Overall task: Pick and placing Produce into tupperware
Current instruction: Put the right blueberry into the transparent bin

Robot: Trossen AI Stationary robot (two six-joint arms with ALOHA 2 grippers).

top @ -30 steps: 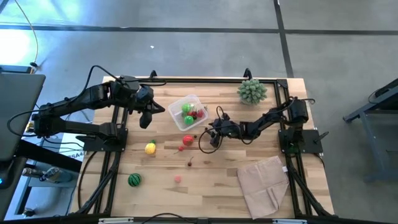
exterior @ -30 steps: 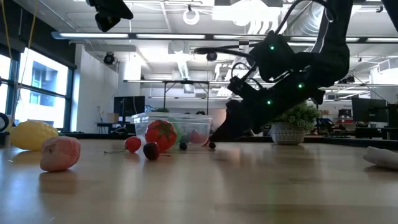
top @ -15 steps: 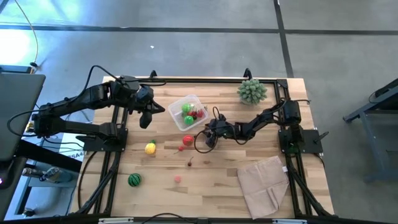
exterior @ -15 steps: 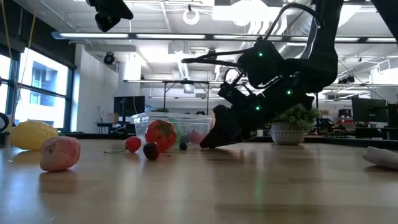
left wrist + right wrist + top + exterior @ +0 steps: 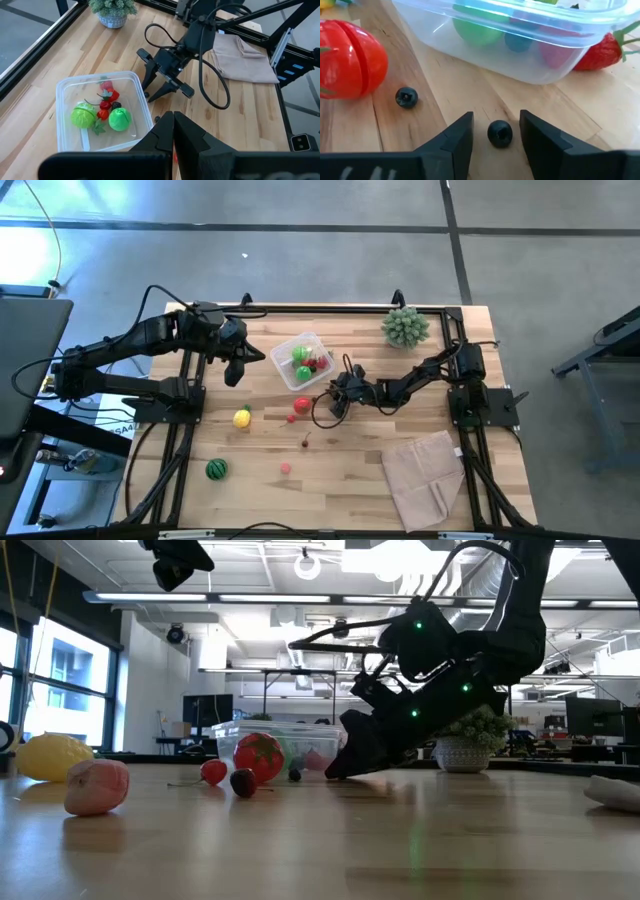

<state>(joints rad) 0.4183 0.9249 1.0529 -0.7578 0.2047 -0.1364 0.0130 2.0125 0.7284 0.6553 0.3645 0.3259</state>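
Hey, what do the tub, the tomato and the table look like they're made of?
The tub looks like thin clear plastic: the fruit inside shows through its wall and the rim glints. The tomato seems to be glossy moulded plastic, with a seam down its face and a bright highlight. The table looks like pale wood in planks, with visible grain and joint lines, probably sealed to a smooth matte finish.

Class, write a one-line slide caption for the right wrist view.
Right gripper fingers straddle a small dark berry on the table beside the clear tub.
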